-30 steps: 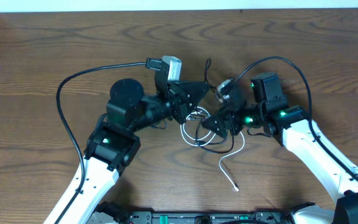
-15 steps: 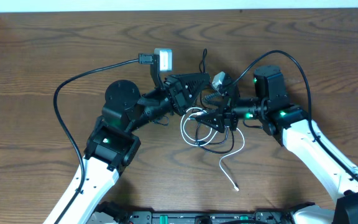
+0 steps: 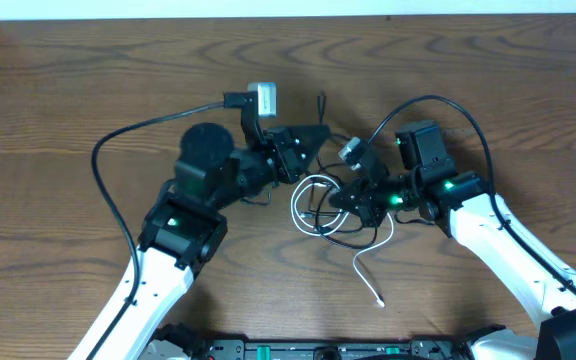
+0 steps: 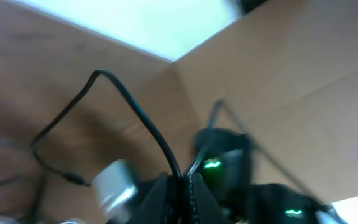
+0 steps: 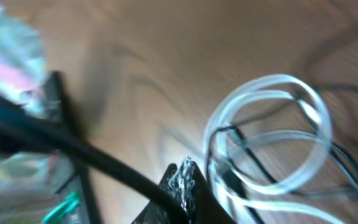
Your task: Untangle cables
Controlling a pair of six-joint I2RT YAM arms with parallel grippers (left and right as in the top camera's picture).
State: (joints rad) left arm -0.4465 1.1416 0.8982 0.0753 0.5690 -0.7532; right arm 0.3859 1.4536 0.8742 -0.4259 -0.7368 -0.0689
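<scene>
The left gripper (image 3: 313, 137) has its fingers (image 4: 166, 194) shut on the black cord (image 4: 143, 122). In the left wrist view the cord rises straight out from between the tips and arcs away over the wooden surface (image 3: 68, 100). Pinching it there probably serves to hold it up, so that the right gripper can take it and draw it free.

The right gripper (image 3: 340, 198) sits just beside the tangle with its fingers (image 5: 184, 179) closed. A dark strand runs right up to the tips, but the right wrist view is too blurred to tell whether it is clamped.

The cables lie between the two grippers, near the middle of the surface. The white cord (image 5: 278, 79) is wound into a couple of round, springy loops. Thin black lines pass through and under them, so the pair looks interlaced rather than merely overlapping. One white tail trails towards the near edge and ends in a small plug (image 3: 380, 302), lying free. The separation seems hardly begun — the loops are intact.
</scene>
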